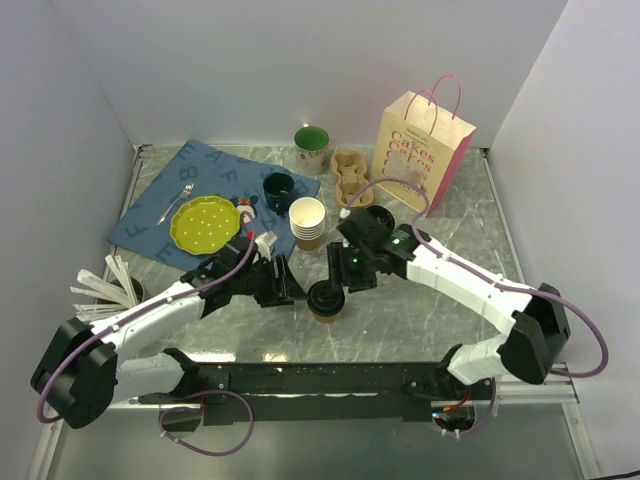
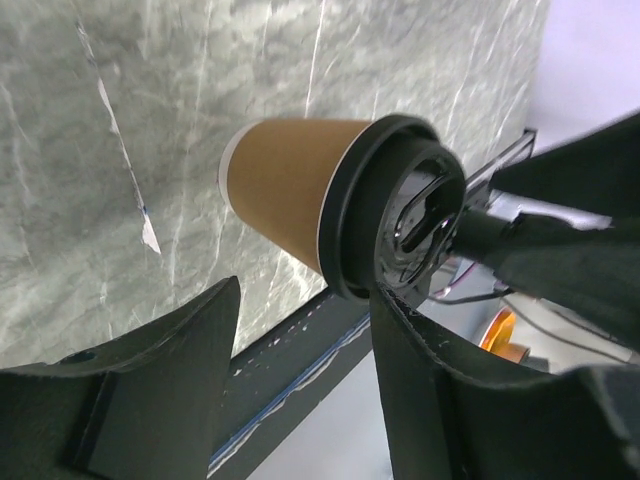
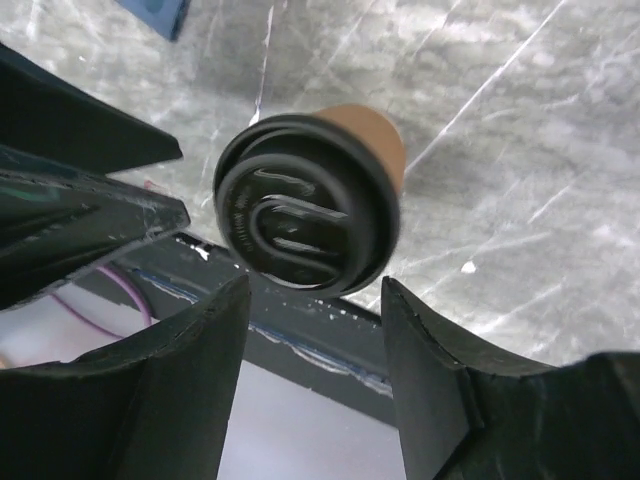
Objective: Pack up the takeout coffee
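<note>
The takeout coffee (image 1: pixel 327 300), a brown kraft cup with a black sip lid, stands upright on the marble table near the front edge. My left gripper (image 1: pixel 287 284) is open just left of it, not touching. My right gripper (image 1: pixel 342 273) is open just above and behind it. In the left wrist view the cup (image 2: pixel 285 190) lies beyond my open left gripper (image 2: pixel 305 350). In the right wrist view the lid (image 3: pixel 305 215) sits just ahead of my open right gripper (image 3: pixel 312 340). Nothing is between either pair of jaws.
A paper bag with pink handles (image 1: pixel 422 150) stands at the back right, a kraft cup carrier (image 1: pixel 350 172) beside it. A stack of lidless cups (image 1: pixel 307 222), a green mug (image 1: pixel 311 148), a dark mug (image 1: pixel 279 186) and a yellow-green plate (image 1: pixel 205 223) on a blue mat stand behind.
</note>
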You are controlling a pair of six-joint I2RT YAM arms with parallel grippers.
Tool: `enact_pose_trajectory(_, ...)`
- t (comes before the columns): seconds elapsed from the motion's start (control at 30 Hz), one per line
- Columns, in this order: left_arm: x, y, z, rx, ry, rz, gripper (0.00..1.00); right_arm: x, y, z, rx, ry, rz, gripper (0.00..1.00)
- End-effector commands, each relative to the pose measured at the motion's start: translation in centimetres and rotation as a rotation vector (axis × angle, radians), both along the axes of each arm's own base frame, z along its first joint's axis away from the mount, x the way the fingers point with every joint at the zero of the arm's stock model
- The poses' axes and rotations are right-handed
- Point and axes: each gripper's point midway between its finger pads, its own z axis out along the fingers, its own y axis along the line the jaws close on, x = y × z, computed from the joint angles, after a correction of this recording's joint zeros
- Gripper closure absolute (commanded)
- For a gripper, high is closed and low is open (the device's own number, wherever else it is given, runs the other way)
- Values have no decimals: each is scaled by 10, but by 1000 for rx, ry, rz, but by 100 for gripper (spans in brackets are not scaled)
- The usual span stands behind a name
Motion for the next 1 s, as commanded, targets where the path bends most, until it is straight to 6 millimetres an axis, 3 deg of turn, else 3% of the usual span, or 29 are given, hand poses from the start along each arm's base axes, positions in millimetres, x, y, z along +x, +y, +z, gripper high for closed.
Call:
enact_pose_trajectory(0.0, 11, -14, 18, -16, -83, -28, 40, 5, 3, 14, 153, -44, 70, 37)
enact_pose_trajectory(0.13, 12, -17, 13, -4, -77, -34, 40, 8, -8, 7, 197, -22, 84, 38)
enact_pose_trajectory(0.4, 9, -23, 3, 27, -57, -54, 42, 15, -1, -3, 262, 1, 163, 35)
enact_pose_trajectory(0.6, 5, -27, -6, 40, -37, -54, 43, 16, 0, -23, 265, 45, 181, 34)
enact_pose_trajectory(0.97, 3, -30, -12, 73, -16, -36, 44, 10, -14, -58, 248, 80, 176, 46)
